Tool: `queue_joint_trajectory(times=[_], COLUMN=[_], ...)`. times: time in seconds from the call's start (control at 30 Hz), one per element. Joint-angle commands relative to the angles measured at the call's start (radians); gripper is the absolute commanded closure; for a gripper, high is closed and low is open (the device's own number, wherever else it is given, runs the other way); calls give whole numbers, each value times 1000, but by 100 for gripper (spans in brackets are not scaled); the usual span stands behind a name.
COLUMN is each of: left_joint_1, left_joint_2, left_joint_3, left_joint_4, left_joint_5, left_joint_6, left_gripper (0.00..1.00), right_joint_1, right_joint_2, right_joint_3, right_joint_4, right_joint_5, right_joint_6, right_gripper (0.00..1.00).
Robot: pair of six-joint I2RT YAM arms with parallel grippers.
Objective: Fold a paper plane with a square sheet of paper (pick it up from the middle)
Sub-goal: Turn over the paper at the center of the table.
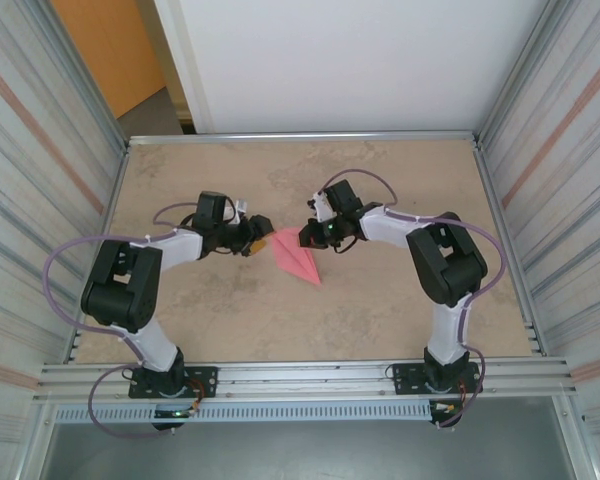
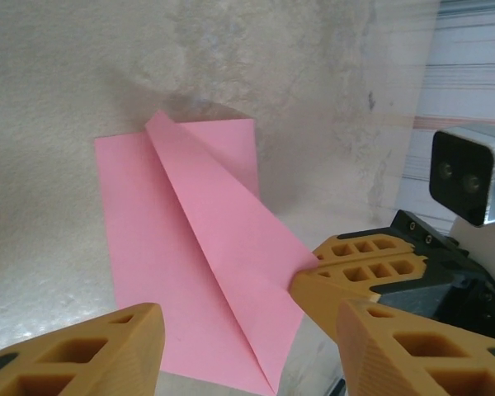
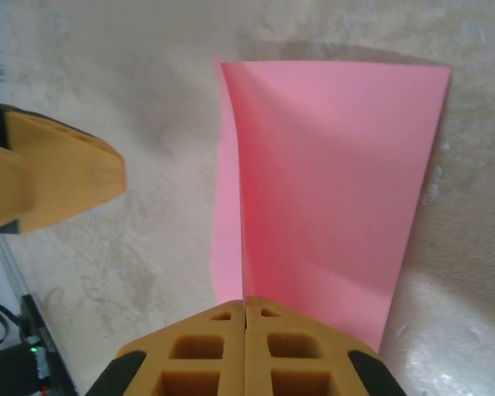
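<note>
Shut tight, the right gripper [image 3: 245, 305] has the paper [image 3: 330, 181] pinched. Its two fingers meet with no gap and nip the near end of a raised crease that runs the length of the pink sheet. Through its wrist camera the paper spreads away from the fingertips, with a broad flap to the right of the crease and a narrow strip to the left, over the table [image 3: 107, 272].

The left gripper [image 1: 259, 243] is open, its fingers well apart with nothing clamped between them. It sits just beside the paper's wide end (whether it touches the edge, I cannot tell). In its own wrist view the right arm's fingers [image 2: 371, 268] hold the ridge at the paper's right corner, so one flap stands tilted up off the sheet.

From above, the paper lies mid-table between the two grippers — wide at the far end, where both grippers are, and tapering to a point toward the near side, slightly right.
</note>
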Motion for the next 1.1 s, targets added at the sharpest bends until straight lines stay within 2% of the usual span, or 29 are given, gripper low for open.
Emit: queue_joint_trajectory(times=[0.0,0.27,0.53,0.77,1.07], left_joint_1=[-9,-55,-122,-132,-132], left_joint_2=[-86,-155,-122,-117,-122], left_joint_3=[-2,-11,35,37,27], left_joint_4=[97,327,442,529,536], left_joint_5=[86,174,252,290,278], left_joint_6=[-16,-44,-46,-73,-65], left_gripper=[40,32,35,49,69], right_joint_1=[-17,-57,-81,-99,-112], right_joint_2=[-137,-289,-345,-359,-370], right_joint_3=[-10,-82,-110,-130,-139], right_joint_4=[73,233,350,413,407], right_joint_5=[-48,-114,-188,-213,-211], right_joint_6=[63,253,384,446,452], right_gripper=[96,97,97,96,92])
